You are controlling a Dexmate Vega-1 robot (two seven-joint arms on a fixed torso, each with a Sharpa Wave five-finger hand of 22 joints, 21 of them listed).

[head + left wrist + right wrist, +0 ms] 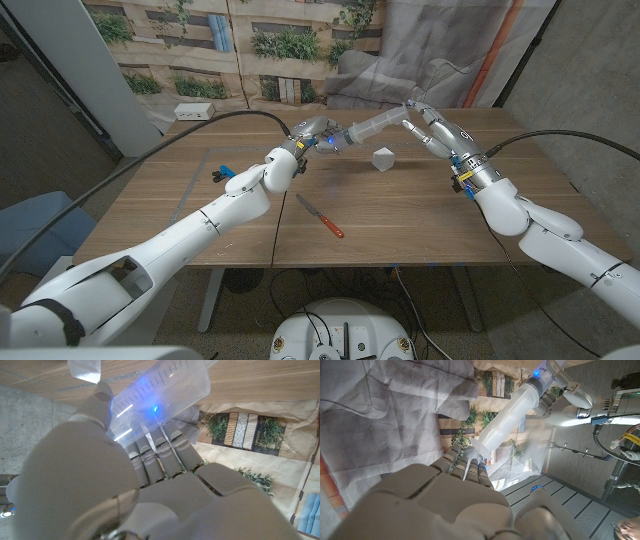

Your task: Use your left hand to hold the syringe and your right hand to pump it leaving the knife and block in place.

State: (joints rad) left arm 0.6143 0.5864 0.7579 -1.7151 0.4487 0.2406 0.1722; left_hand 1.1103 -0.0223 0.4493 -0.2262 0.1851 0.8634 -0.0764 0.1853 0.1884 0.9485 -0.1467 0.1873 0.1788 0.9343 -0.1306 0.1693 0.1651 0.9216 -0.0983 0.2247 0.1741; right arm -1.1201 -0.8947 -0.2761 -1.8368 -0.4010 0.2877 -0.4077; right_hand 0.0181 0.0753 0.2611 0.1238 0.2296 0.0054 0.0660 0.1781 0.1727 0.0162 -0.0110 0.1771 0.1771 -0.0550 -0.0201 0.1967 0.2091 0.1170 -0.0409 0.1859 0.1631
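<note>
Left hand (318,134) wrapped around one end of syringe (375,126), fingers (160,455) curled under the clear marked barrel in the left wrist view, blue glow on the plastic. Right hand (428,125) at the syringe's other end, fingers open near the plunger end in the right wrist view; not gripping it. Syringe held up off the surface (400,215), spanning between both hands, tilted so the right-hand end sits higher in the head view. Seen in the right wrist view as a long pale tube (512,415) reaching away toward the left hand (552,382).

Block (381,158), small and white, resting on the surface just below the syringe, between the two hands, touching neither. Knife (320,216) with orange-red handle lying flat nearer the robot, well apart from the block and both hands, blade pointing away toward the far left. Small blue-and-black item (219,173) near the left arm's forearm, on the surface. White box (193,112) at the far left corner. Grey cloth (400,75) heaped behind the far edge, printed backdrop of planks and plants beyond.
</note>
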